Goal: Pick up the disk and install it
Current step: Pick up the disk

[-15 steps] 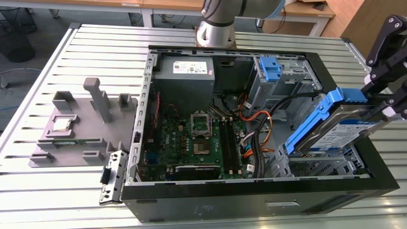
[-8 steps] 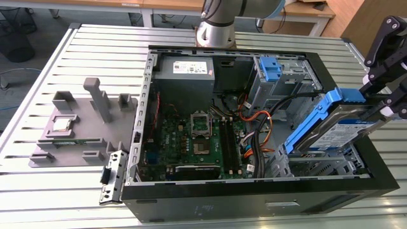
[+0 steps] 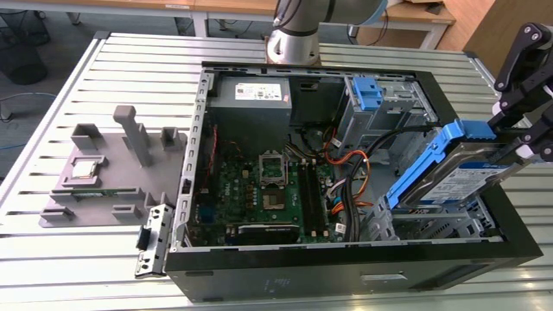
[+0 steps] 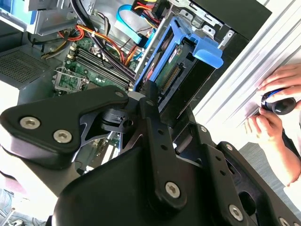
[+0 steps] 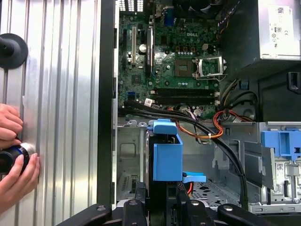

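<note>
Hard drive (image 3: 454,181), blue-bracketed, clamped in the gripper (image 3: 516,144) and held tilted over the drive bay (image 3: 432,223) at the computer case (image 3: 346,259) corner, installation in hand; seating likely calls for levelling.

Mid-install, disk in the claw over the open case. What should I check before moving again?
1. Claw grip on the disk: ok, shut on its raised end.
2. Disk level: not ok, tilted, low end toward the motherboard.
3. Disk seated in the metal bay: not ok, it sits above it.
4. Black cables clear of the disk: cannot tell, they run close beside it.
5. Person's hand clear of the case: ok, on the table outside the case wall.
</note>
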